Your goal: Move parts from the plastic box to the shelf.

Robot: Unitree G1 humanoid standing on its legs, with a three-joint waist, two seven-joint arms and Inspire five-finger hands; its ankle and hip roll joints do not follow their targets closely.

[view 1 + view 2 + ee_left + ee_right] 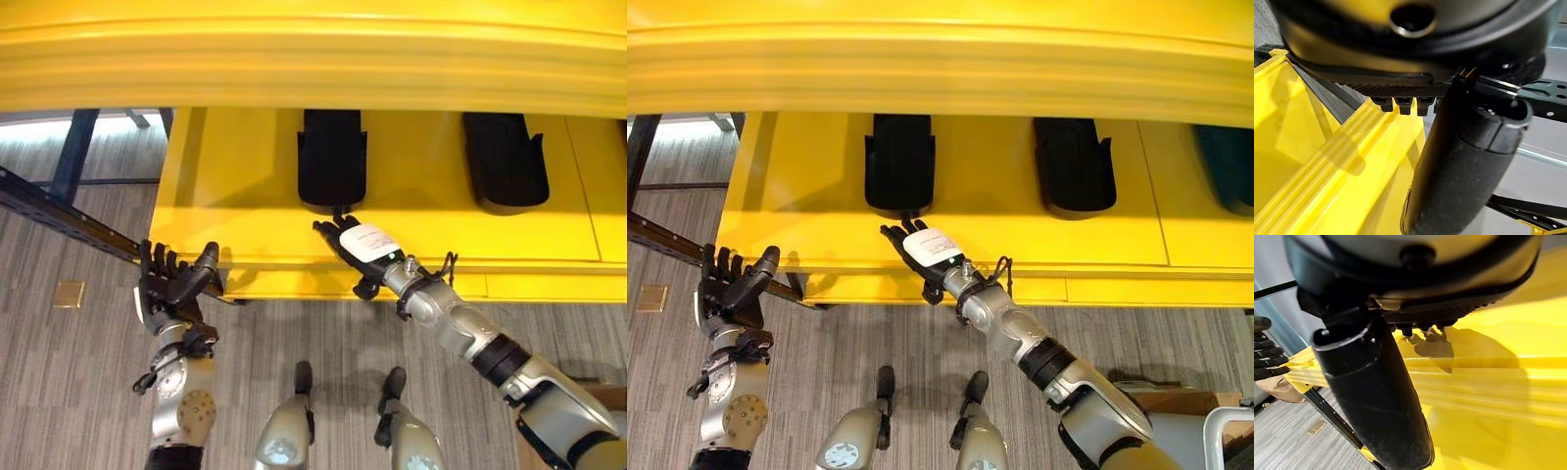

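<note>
Right hand (361, 245): fingers straight, released, reaching over the near rim of the yellow shelf (245, 186), fingertips just short of the left black part (331, 162). Second black part (504, 159) lies well right. Left hand (174, 282): fingers relaxed, empty, at the shelf's left near corner.

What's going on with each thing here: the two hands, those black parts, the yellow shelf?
Left hand: open, raised at the shelf's corner, holding nothing.
Right hand: open, fingers stretched toward the nearer black part.
Black parts: lying flat on the shelf.
Yellow shelf: holds both parts.
</note>
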